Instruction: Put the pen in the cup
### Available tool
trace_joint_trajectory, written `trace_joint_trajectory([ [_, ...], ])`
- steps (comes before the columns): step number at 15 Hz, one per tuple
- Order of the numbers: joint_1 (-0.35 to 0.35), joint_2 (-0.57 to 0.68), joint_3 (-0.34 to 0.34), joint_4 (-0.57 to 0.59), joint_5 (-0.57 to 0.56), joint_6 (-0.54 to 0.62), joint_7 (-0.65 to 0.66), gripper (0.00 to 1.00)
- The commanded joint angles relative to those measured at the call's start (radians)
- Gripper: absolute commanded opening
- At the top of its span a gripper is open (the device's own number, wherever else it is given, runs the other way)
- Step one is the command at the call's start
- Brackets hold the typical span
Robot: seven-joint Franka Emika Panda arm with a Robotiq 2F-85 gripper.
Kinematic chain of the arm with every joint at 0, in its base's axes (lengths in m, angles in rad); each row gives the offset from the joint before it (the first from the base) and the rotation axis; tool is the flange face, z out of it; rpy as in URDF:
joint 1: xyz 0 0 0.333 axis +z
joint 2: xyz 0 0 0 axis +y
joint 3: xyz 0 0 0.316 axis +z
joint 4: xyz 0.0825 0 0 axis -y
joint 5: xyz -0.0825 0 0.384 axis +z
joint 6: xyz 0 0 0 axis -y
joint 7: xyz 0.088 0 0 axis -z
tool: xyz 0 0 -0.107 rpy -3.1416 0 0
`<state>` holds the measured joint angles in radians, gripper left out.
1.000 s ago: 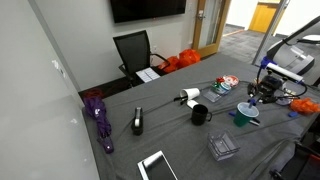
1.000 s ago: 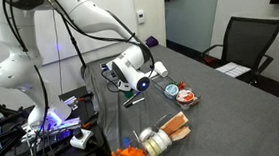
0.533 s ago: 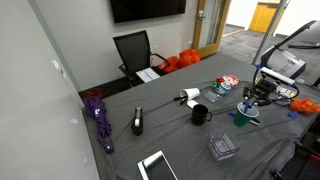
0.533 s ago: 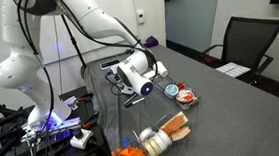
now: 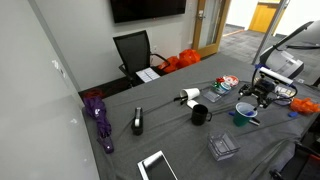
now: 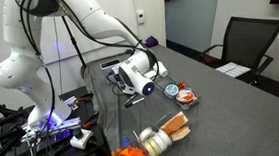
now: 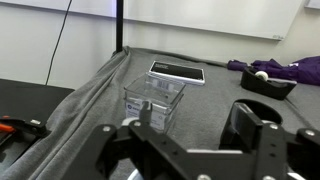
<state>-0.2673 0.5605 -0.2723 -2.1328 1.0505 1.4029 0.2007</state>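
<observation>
In an exterior view the teal-green cup [image 5: 245, 113] stands on the grey table near its right end. My gripper [image 5: 257, 99] hangs just above and beside the cup, pointing nearly sideways. The wrist view shows the gripper [image 7: 193, 118] open, its two dark fingers wide apart with the clear plastic box and the tablet in view beyond them. A dark pen lies on the table beside the cup. From the opposite side, the arm and gripper [image 6: 143, 84] hide the cup.
A black mug [image 5: 199, 115], a clear plastic box [image 5: 222, 147] [image 7: 155, 97], a tablet [image 5: 157, 166] [image 7: 177, 72], a black tape dispenser [image 5: 137, 122] and a purple umbrella [image 5: 98, 115] lie on the table. A thin dark pen [image 6: 133, 101] lies below the gripper. The table edge drops off at the left [image 7: 95, 85].
The jaws have gone from shut to open. The arm has shifted only slightly over the cup.
</observation>
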Motion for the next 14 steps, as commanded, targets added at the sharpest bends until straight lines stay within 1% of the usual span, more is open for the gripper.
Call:
trace_joint_trajectory([
  [1,-0.008,-0.06,-0.022,-0.039,0.036,0.053,-0.061,1.0],
  [5,0.02,-0.073,-0.005,-0.1,0.094,0.148,-0.132,1.0],
  [8,0.041,-0.093,-0.005,-0.14,0.134,0.249,-0.188,1.0],
  [11,0.056,-0.116,-0.003,-0.168,0.154,0.326,-0.213,1.0],
  [14,0.06,-0.131,0.006,-0.188,0.17,0.366,-0.232,1.0],
])
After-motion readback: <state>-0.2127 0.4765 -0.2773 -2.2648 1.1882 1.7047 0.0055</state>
